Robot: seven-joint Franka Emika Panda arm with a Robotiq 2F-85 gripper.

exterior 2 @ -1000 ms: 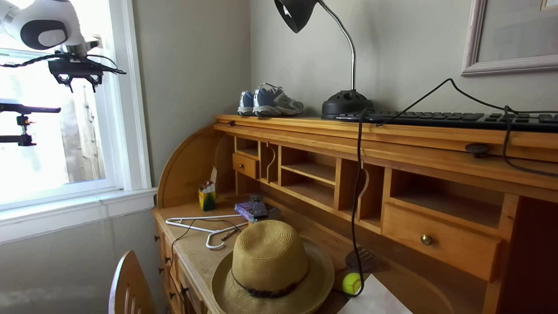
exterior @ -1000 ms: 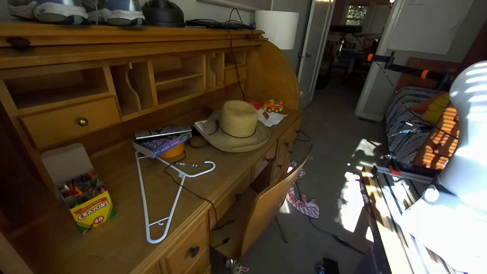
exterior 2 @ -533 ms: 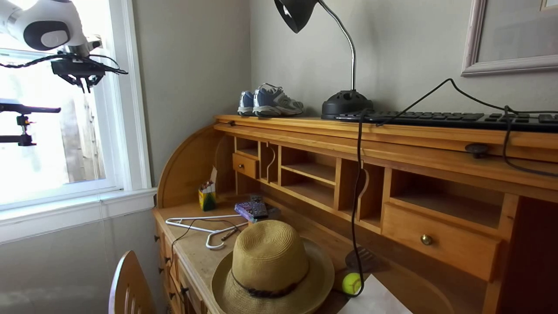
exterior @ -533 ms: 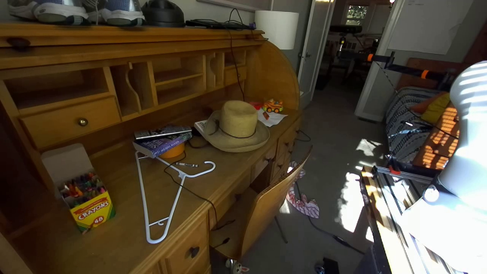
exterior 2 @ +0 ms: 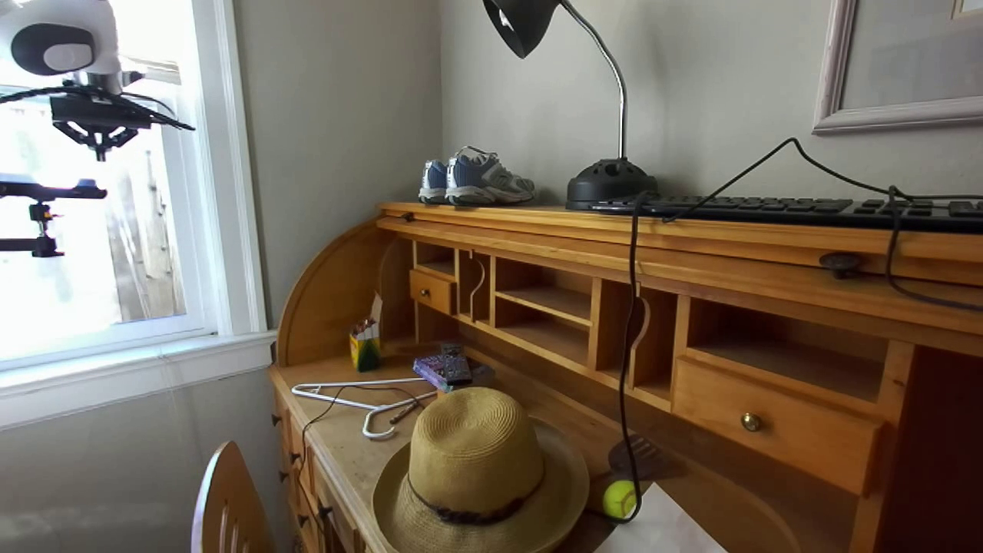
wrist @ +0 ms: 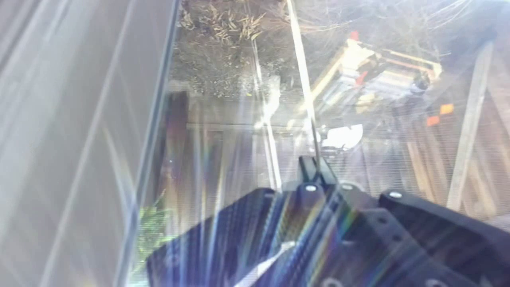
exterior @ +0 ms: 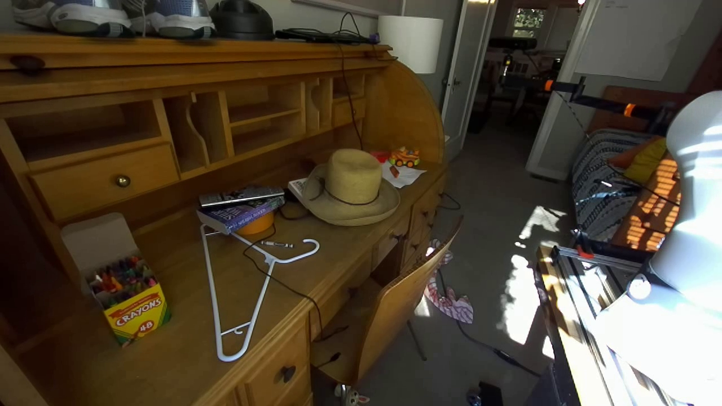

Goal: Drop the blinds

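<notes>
— What's the claw doing?
— Clenched on a thin, straight cord before the bright window;
— Edges, room?
— Smooth white frame, off to one side; woven straw hat on the wooden surface, well apart

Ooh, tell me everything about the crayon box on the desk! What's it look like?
The crayon box looks like cardboard, yellow and green, with CRAYONS and 48 on its front. Its pale lid is flipped up at the back, so lots of colourful crayons show, tips poking up. It stands upright on the wooden desk, near a white hanger but apart from it. I can't tell whether the lid touches anything behind it.
</notes>
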